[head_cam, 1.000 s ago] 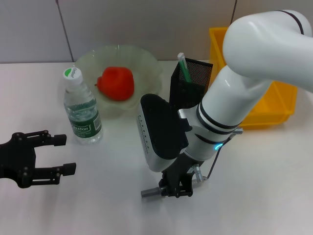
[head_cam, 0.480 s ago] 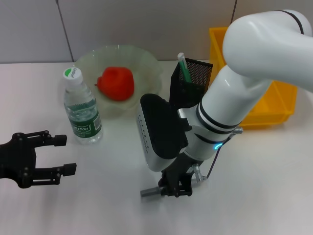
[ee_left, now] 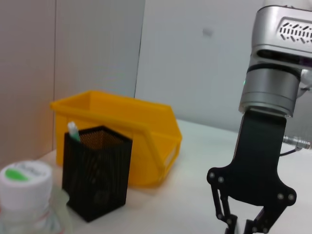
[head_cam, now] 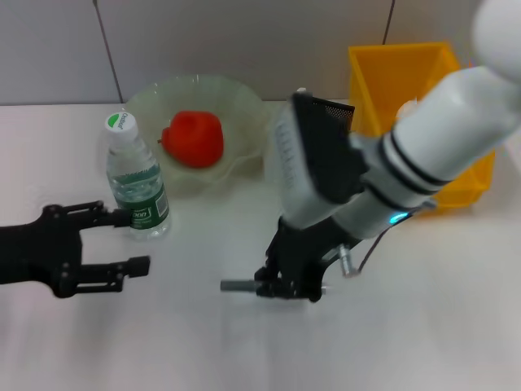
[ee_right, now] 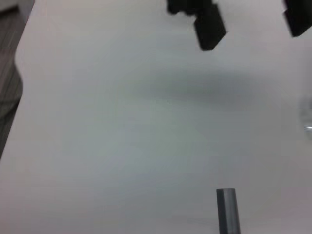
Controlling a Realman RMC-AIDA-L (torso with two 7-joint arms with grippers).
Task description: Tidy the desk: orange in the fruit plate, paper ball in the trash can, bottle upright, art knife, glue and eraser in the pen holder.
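Right claw (head_cam: 286, 287), lower centre of head view, clamped on grey rod-like tool (head_cam: 238, 286), likely art knife, over white worktop (head_cam: 423, 326). Left claw (head_cam: 110, 241), lower left, fingers spread, holding nothing, near upright bottle (head_cam: 135, 181). Orange (head_cam: 194, 138) already in fruit plate (head_cam: 244, 106). Step in hand: carry tool. Next move calls for moving tool toward open left claw, likely for hand-over.
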